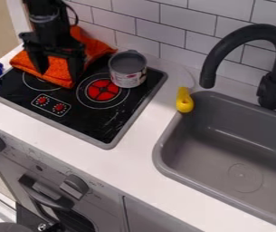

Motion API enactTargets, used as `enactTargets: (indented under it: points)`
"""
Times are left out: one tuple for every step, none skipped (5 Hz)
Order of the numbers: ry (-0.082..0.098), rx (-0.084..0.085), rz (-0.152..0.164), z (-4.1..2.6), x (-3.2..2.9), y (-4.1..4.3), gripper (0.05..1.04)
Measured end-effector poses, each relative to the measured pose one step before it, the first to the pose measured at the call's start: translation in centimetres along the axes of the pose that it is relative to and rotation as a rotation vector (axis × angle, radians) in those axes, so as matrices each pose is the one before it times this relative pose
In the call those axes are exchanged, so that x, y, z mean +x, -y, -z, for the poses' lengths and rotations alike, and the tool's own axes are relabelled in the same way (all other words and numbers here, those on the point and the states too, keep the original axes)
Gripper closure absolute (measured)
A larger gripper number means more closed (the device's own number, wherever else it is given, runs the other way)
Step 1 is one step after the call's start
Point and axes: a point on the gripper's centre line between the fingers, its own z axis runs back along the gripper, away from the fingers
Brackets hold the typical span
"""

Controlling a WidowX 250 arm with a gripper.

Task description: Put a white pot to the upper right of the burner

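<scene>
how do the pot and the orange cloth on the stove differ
The pot is pale-sided with a grey inside, while the cloth is orange all over. The pot stands upright, holding a round shape; the cloth lies rumpled. The pot sits at the upper right of the red-centred burner, clear of the claw, whereas the cloth lies at the claw. Both rest at least partly on the black stovetop.

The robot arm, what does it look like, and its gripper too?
The arm is black, with a thin black cable curving out at its side. Its gripper is black too, with a wide crosspiece and two long, flat, chunky fingers.
</scene>
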Motion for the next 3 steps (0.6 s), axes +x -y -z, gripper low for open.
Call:
enactTargets:
  points:
    - [-0.0147, -0.0409, 0.0648, -1.473, -1.255, 1.188, 0.086]
    - [0.0202, -0.029, 0.0052, -0.971, 0.084, 1.869, 0.087]
    - [0.017, 0.0142, -0.0171, 0.183, 0.797, 2.623, 0.086]
